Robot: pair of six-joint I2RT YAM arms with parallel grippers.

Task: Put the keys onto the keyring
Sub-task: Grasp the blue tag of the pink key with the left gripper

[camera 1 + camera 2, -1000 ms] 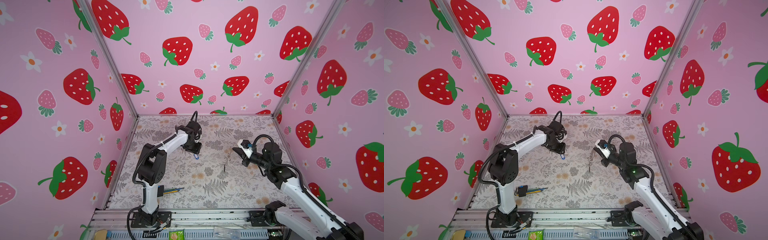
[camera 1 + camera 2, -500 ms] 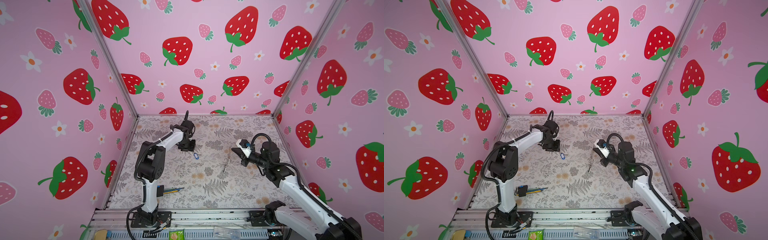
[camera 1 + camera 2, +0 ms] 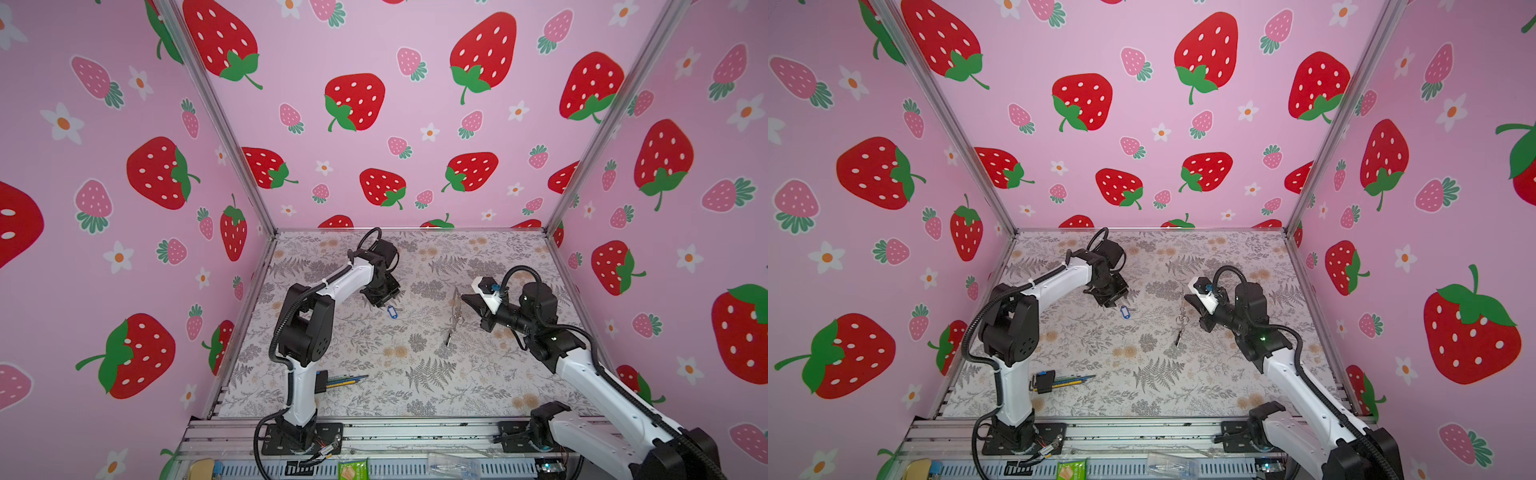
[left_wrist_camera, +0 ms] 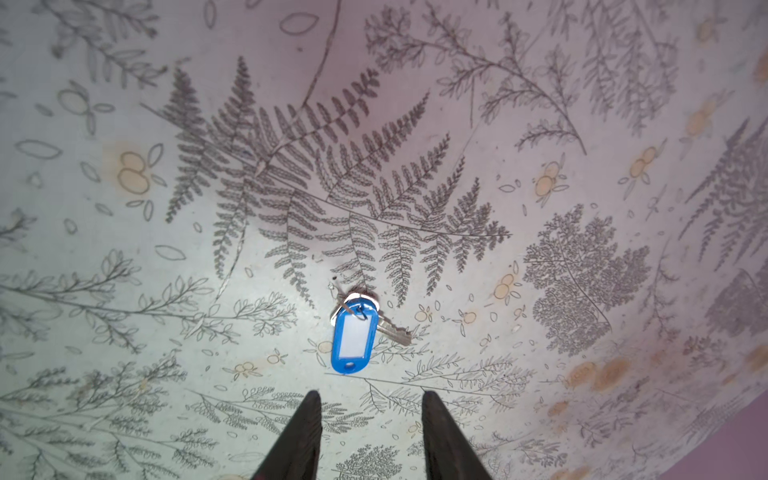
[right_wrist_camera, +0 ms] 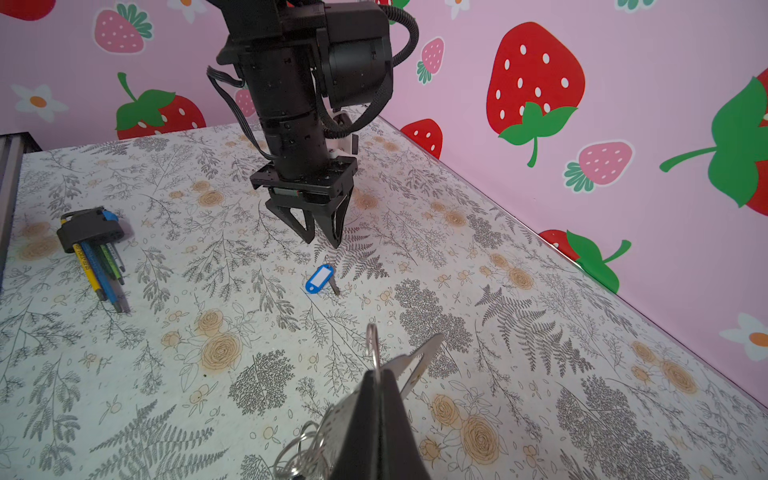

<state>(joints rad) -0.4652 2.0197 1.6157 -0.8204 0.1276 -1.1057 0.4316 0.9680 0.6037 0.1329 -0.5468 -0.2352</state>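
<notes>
floral table (image 3: 415, 386) fills the lower middle in both top views. left gripper (image 3: 380, 298), jaws apart and empty, hovers just upper left of the blue-tagged key (image 3: 391, 311) lying flat near centre. right gripper (image 3: 464, 297), right of centre, is clamped on the keyring (image 3: 456, 309).

The table (image 3: 419, 374) is covered with a pale sheet printed with grey ferns and tan flowers. A key with a blue tag (image 3: 391, 311) is recorded lying flat on it, left of centre and toward the back; its silvery blade is seen projecting from under the tag. A hex-key bundle (image 3: 1054, 380) in a black and blue holder is noted near the front left edge, well apart from the key.
</notes>
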